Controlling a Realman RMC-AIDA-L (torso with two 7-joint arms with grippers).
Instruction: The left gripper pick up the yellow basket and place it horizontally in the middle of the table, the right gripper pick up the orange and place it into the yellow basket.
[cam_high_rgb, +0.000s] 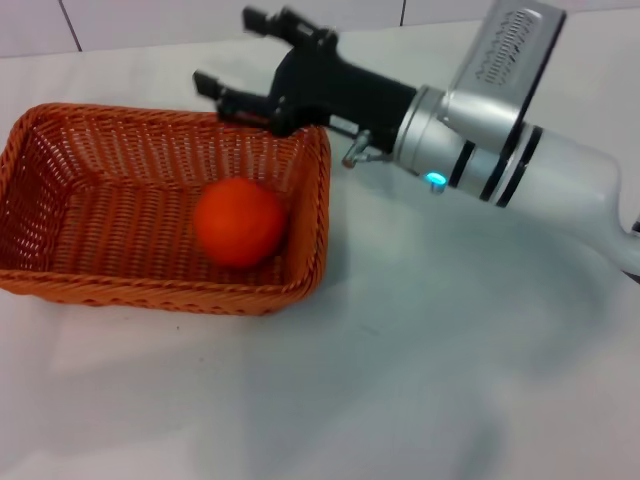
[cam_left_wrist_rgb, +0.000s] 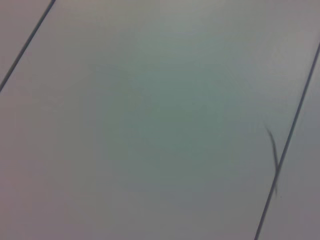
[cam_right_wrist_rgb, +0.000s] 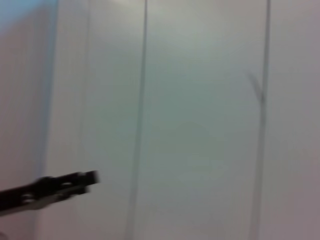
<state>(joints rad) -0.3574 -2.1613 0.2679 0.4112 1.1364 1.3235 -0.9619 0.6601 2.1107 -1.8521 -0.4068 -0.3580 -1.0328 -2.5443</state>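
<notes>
The basket (cam_high_rgb: 90, 160), orange-brown wicker, lies lengthwise on the white table (cam_high_rgb: 420, 380) at the left of the head view. The orange (cam_high_rgb: 240, 221) rests inside it, near its right end. My right gripper (cam_high_rgb: 232, 52) is open and empty. It hovers over the basket's far right corner, above and behind the orange and apart from it. One black finger (cam_right_wrist_rgb: 65, 184) shows in the right wrist view against a pale tiled surface. My left gripper is out of view, and the left wrist view shows only a pale tiled surface.
The silver-white right arm (cam_high_rgb: 520, 170) reaches in from the right edge across the table's far right part. A tiled wall (cam_high_rgb: 150, 20) runs behind the table.
</notes>
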